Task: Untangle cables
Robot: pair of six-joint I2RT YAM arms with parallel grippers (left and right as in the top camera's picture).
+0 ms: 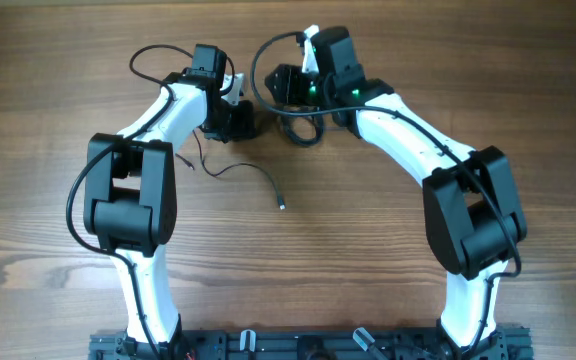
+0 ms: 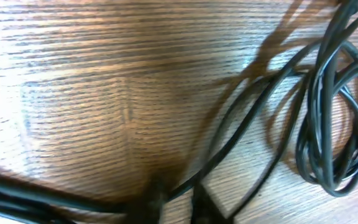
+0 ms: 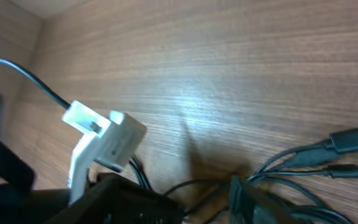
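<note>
- Overhead: the knot of cables (image 1: 298,128) sat at the far middle of the table (image 1: 368,260), between the two wrists. From the left gripper (image 1: 236,120) it lay at 3 o'clock, just beside. From the right gripper (image 1: 290,92) it lay at 6 o'clock, nearly underneath. One loose strand trailed away toward 5 o'clock from the left gripper and ended in a silver tip (image 1: 282,205), well apart from the knot. Neither pair of jaws showed here; the wrists hid them.
- Left wrist: the jaws were closed at the bottom edge, and a strand (image 2: 229,143) ran in between the dark fingertips, so I judged it pinched. Its long axis ran from 7 o'clock up to 1 o'clock, into the looped bundle (image 2: 328,124) at 2 o'clock.
- Right wrist: plug ends (image 3: 347,140) lay at 3 o'clock, and their cords ran leftward and down toward 6 o'clock, under the camera. Blur and the frame's edge hid the jaws, so I could not tell their state.
- Judgement: the right arm was nearer the knot. A pull toward 9 o'clock by the left would draw the strand along its own axis.
</note>
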